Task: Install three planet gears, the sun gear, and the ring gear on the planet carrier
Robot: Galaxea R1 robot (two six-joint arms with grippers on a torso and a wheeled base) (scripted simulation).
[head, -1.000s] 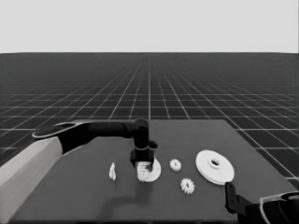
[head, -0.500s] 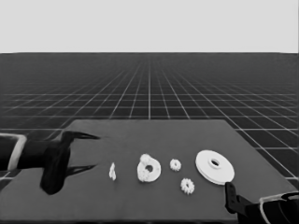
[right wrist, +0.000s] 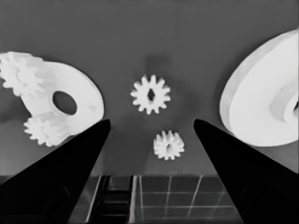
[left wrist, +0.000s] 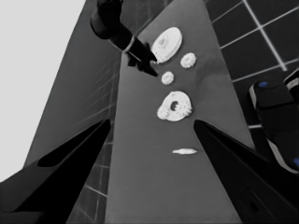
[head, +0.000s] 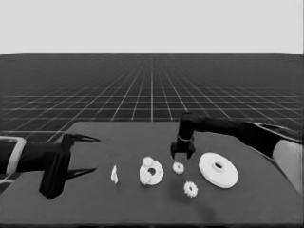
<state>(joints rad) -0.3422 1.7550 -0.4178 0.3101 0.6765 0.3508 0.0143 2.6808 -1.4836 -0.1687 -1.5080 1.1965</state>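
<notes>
The right pincer (head: 182, 155) hangs over the middle of the counter (head: 95, 209), its 2 fingers apart and pointing down just above a loose planet gear (head: 178, 167), not touching it. That gear lies between the smaller round part (head: 154, 175) on its left and the larger round part (head: 218, 169) on its right. A second loose gear (head: 190, 189) lies nearer, apart from the first. The smaller round part already carries 2 toothed gears (right wrist: 21, 74) on its face, one at its far-left rim and one at its near-left rim. The thin white piece (head: 114, 175) lies alone to the left. The left pincer (head: 84, 154) waits at the counter's left end, its fingers spread wide and holding nothing.
</notes>
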